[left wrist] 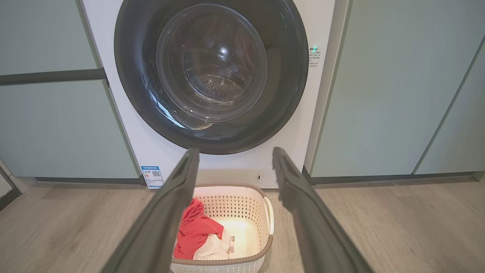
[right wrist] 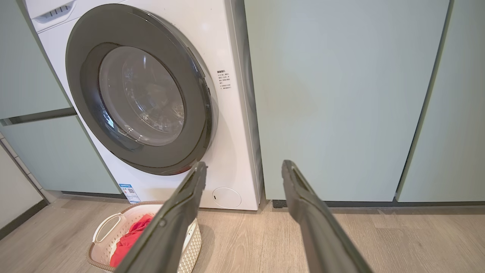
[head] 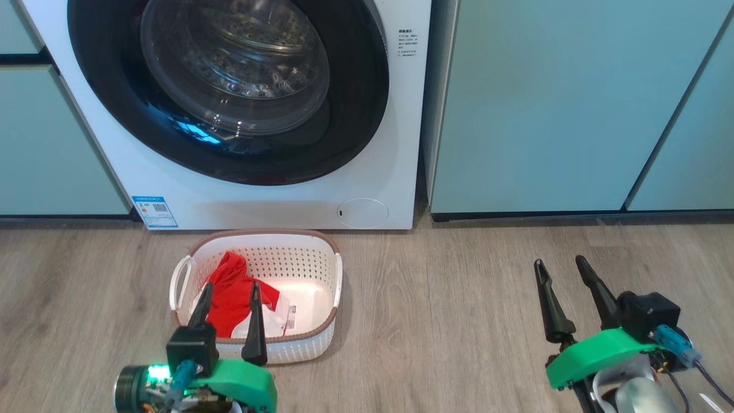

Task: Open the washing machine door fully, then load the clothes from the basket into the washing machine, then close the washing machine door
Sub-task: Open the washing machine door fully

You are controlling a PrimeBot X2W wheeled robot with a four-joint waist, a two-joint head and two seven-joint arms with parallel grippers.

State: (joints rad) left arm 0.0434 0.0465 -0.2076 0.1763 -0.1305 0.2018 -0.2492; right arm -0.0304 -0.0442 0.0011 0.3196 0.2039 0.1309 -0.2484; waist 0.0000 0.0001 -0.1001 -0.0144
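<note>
Lying crumpled in basket (head: 298, 261): clothes (head: 232, 292), bright red w/ white bits.

The clothes (head: 230, 297) are red and white, the basket (head: 304, 261) cream, perforated, brown-rimmed, the washing machine (head: 258, 202) white, its door (head: 356, 115) black-rimmed.

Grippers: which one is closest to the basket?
The left gripper: in the head view its open fingers overlap the basket. The right gripper, also open, sits apart over the floor before the teal cabinet.

Pale teal cabinets (head: 562, 109) above grey wood-grain floor (head: 447, 298)
</note>
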